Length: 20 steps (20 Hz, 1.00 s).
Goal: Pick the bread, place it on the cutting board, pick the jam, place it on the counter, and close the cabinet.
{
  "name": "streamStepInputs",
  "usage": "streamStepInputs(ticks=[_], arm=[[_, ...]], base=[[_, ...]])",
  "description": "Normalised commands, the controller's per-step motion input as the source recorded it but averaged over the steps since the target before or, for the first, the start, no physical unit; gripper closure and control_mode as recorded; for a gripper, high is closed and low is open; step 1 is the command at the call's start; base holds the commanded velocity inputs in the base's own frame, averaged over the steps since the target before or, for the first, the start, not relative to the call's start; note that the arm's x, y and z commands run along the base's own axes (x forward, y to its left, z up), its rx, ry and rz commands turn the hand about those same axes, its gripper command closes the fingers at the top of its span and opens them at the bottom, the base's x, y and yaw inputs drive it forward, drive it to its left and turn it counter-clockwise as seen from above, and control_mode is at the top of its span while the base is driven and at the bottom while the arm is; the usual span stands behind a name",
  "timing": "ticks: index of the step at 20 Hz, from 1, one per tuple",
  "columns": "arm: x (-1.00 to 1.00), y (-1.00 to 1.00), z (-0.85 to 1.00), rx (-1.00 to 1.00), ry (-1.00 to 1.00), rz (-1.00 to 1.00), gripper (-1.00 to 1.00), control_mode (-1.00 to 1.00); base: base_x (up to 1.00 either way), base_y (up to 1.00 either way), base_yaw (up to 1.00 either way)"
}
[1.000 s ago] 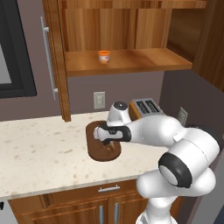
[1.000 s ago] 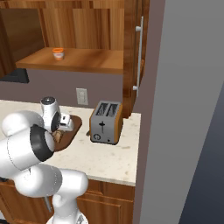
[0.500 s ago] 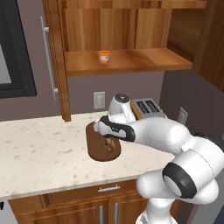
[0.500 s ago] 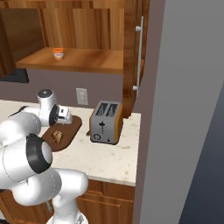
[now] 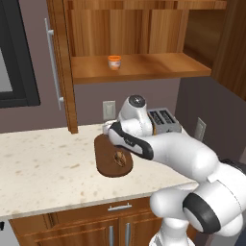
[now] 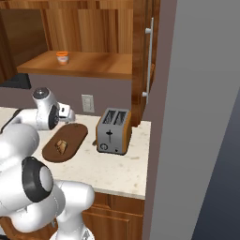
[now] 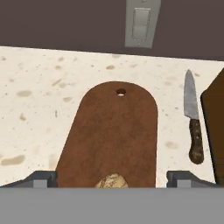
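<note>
**Claw above the board, bread released**

The claw point(image 7: 112, 186) hangs over the near part of the cutting board point(image 7: 114, 131), fingertips point(image 7: 41, 178) set wide apart and empty, with the bread point(image 7: 111, 181) lying between them on the board.

Hand view: a knife point(image 7: 193, 127) lies on the tabletop point(image 7: 39, 92) just right of the board, blade toward the wall, and an outlet plate point(image 7: 141, 22) sits on the wall beyond; the knife is mostly hidden in the base views. Base views: the jam point(image 5: 114, 62) stands on the open cabinet point(image 5: 139, 43) shelf, and the toaster point(image 6: 113, 131) stands right of the board.

The board's long axis runs near to far, its hanging hole at the far end.

Versus 1.0 s ago: the hand was low on the board; it has since risen about straight up. Bread, jam and toaster are unmoved.
</note>
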Motion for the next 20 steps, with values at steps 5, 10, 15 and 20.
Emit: streamStepInputs(ticks=[5,10,15,20], arm=[[-0.02,0.0,0.49,0.0,-0.13,0.0,-1.0,-1.0],[-0.04,0.0,0.58,0.02,-0.11,0.0,-1.0,-1.0],[-0.02,0.0,0.54,0.04,-0.03,0.0,-1.0,-1.0],[0.0,0.0,0.45,0.04,-0.01,0.0,-1.0,-1.0]], base=[[0.0,0.0,0.0],[0.0,0.0,0.0],[0.0,0.0,0.0],[0.0,0.0,0.0]])
